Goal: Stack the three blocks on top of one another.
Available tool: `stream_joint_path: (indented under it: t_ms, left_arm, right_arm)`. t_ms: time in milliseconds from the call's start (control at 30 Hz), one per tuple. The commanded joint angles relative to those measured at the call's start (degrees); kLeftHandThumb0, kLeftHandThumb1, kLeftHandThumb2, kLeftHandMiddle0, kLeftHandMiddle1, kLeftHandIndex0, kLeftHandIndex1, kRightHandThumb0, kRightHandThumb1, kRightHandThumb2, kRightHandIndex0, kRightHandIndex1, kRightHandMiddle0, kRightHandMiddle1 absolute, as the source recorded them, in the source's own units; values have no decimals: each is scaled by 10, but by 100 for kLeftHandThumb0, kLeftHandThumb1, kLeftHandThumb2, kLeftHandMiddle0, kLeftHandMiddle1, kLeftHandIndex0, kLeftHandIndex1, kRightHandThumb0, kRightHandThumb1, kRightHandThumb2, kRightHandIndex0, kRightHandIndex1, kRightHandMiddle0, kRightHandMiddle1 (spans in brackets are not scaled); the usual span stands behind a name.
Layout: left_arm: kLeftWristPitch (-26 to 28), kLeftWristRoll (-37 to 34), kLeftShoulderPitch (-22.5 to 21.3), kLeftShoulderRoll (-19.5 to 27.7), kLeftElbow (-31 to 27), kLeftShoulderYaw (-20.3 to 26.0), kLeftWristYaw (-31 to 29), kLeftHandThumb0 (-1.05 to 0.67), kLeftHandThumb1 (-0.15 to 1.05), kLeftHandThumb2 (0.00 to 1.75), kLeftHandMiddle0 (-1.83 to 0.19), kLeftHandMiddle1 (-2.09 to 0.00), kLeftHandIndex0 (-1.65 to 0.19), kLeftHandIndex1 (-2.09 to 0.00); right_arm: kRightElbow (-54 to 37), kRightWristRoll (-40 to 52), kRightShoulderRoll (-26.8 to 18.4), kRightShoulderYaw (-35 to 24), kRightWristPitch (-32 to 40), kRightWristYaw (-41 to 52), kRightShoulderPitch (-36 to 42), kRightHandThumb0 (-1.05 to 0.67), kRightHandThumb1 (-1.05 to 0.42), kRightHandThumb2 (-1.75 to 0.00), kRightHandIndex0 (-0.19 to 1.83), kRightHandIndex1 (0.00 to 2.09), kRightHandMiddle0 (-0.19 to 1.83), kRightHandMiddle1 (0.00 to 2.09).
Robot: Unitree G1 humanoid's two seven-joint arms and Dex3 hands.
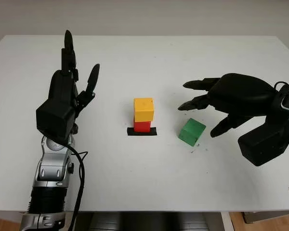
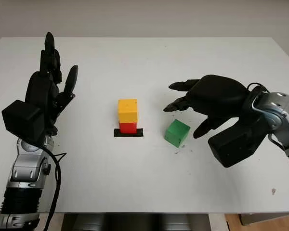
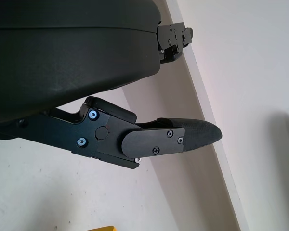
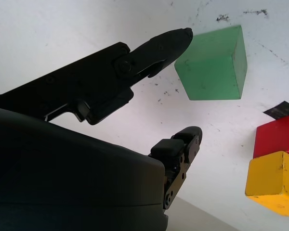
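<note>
White table (image 1: 135,183) under both my arms; green block (image 1: 191,132) alone, right of yellow block (image 1: 143,109) on red block (image 1: 142,126); right hand (image 1: 229,98) open just above-right of green, nearer; left hand (image 1: 70,91) open, far left

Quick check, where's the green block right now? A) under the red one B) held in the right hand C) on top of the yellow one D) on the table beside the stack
D: the green block sits on the table to the right of the yellow block stacked on the red block, with the open right hand hovering over it, not gripping.
</note>
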Motion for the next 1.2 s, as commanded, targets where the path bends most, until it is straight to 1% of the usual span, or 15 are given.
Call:
stream_joint_path:
  t_ms: [0, 267, 500, 833, 1000, 1167]
  left_arm:
    - [-2, 2, 1, 5, -6, 0, -1, -69, 105, 47, 16, -5, 16, -5]
    - [-5, 1, 0, 2, -6, 0, 0, -65, 105, 47, 16, -5, 16, -5]
    - [17, 5, 4, 2, -19, 2, 6, -69, 105, 45, 14, -6, 15, -6]
    - [-4, 6, 4, 3, -13, -3, 3, -67, 105, 46, 15, -5, 15, -6]
    - [10, 2, 7, -1, -21, -3, 2, -67, 105, 46, 16, -5, 16, -5]
    - [8, 3, 6, -2, -19, -4, 3, -67, 105, 46, 16, -5, 15, -5]
  right_arm:
    - [-10, 6, -7, -4, -1, -2, -2, -68, -85, -6, 17, 4, 52, 4]
    - [12, 10, 18, -2, -8, -51, 23, -59, -84, -5, 21, 6, 55, 6]
    - [55, -4, 32, 3, -44, -116, 29, -55, -87, -6, 24, 7, 58, 7]
    - [77, -22, 37, 23, -59, -135, 19, -59, -86, -5, 25, 7, 61, 9]
    - [84, -16, 35, 24, -55, -123, 16, -58, -86, -5, 25, 6, 60, 9]
    - [99, -18, 35, 24, -66, -132, 13, -58, -85, -5, 27, 7, 62, 10]
